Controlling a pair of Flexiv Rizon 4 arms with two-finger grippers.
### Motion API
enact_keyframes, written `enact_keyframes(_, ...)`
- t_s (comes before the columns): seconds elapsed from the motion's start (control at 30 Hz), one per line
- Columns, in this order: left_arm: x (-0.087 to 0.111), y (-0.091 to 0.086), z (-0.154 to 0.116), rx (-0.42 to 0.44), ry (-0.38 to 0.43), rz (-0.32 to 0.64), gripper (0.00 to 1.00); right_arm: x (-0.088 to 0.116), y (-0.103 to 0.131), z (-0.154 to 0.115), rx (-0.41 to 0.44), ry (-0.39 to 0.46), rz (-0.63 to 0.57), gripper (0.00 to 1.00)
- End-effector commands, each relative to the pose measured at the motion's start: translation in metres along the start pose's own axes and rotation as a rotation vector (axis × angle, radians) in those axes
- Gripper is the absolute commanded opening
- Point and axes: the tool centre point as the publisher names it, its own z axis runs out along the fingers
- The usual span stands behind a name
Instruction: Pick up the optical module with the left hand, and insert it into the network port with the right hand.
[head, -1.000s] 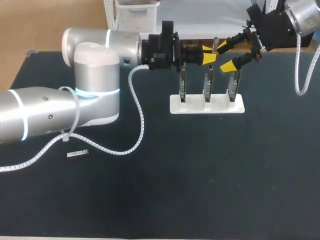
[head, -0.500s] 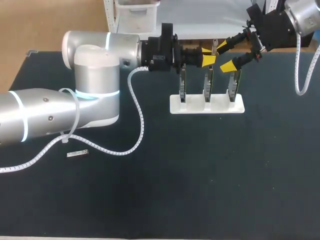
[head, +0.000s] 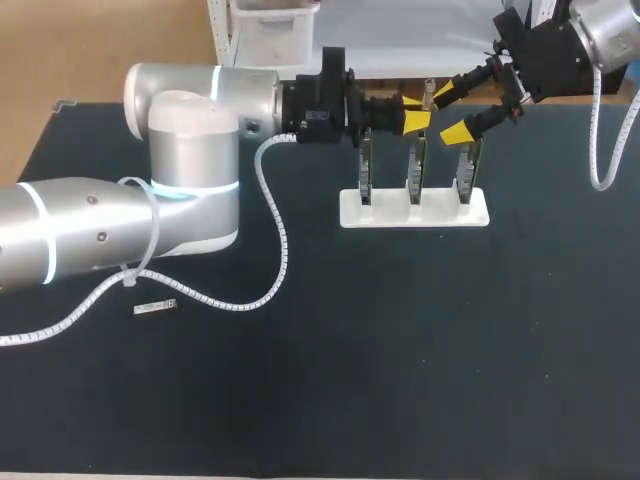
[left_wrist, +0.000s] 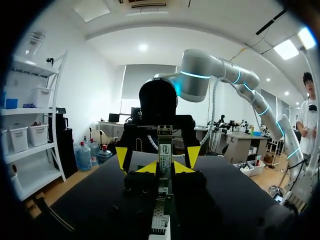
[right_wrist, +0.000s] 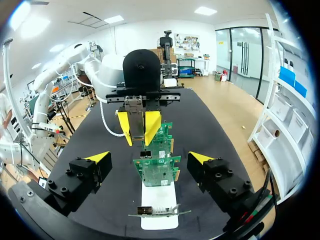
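Head view: left gripper (head: 415, 112) pinches the module (head: 430, 90) upright above the cards (head: 415, 165); right gripper (head: 452, 112) wide open, flanking it. Risk: handover grabs off-centre, module tilts, then jams at insertion.

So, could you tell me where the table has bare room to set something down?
The near half, in front of the stand and right of the loose module and left arm, is bare; so is the strip right of the stand. Crowded over the stand, where the left pincer, gripping a module, faces the open right pincer.
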Motion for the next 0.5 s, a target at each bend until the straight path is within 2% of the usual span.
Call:
enact_keyframes(0.03, 0.0009, 0.0027, 0.0009, 0.001, 0.002, -0.003, 0.0, -0.0001, 0.001, 0.0001, 0.003, 0.0, 0.0, 1.0)
enact_keyframes(0.5, 0.0013, 0.0044, 0.0009, -0.004, 0.003, -0.009, 0.0, -0.0001, 0.001, 0.0001, 0.003, 0.0, 0.0, 1.0)
